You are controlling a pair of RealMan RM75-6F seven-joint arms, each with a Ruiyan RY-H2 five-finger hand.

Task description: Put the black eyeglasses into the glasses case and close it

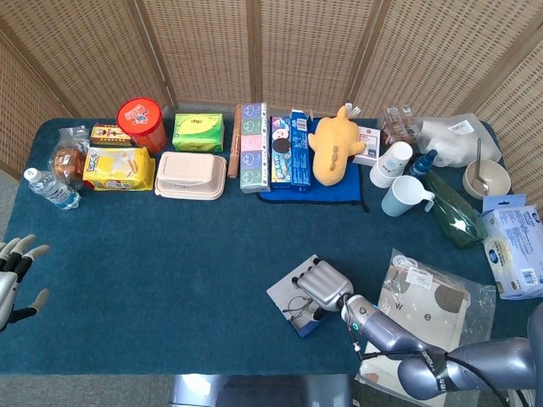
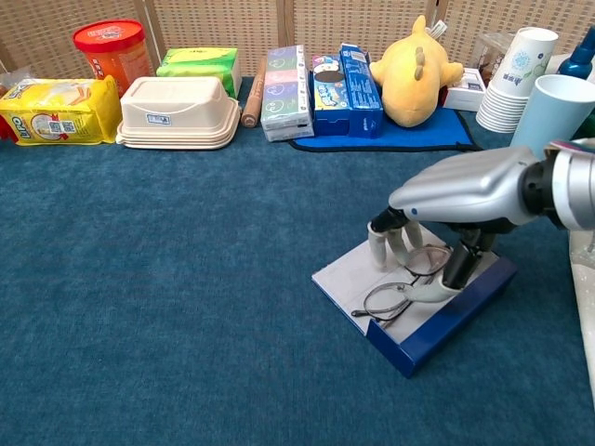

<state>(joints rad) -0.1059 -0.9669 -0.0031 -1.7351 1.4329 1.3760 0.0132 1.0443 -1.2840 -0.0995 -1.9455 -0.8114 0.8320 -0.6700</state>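
Blue table (image 1: 170, 280): open glasses case (image 2: 437, 325) apparently holds eyeglasses (image 2: 395, 295).

No text legible enough to read. Printing shows on the yellow snack bag (image 2: 58, 110), the red tub (image 2: 113, 48), the green box (image 2: 198, 67) and the paper cups (image 2: 517, 79) along the counter's far edge, all too small or blurred.

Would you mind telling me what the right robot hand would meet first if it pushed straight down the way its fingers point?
The right robot hand would probably meet the eyeglasses first, lying in the open glasses case.
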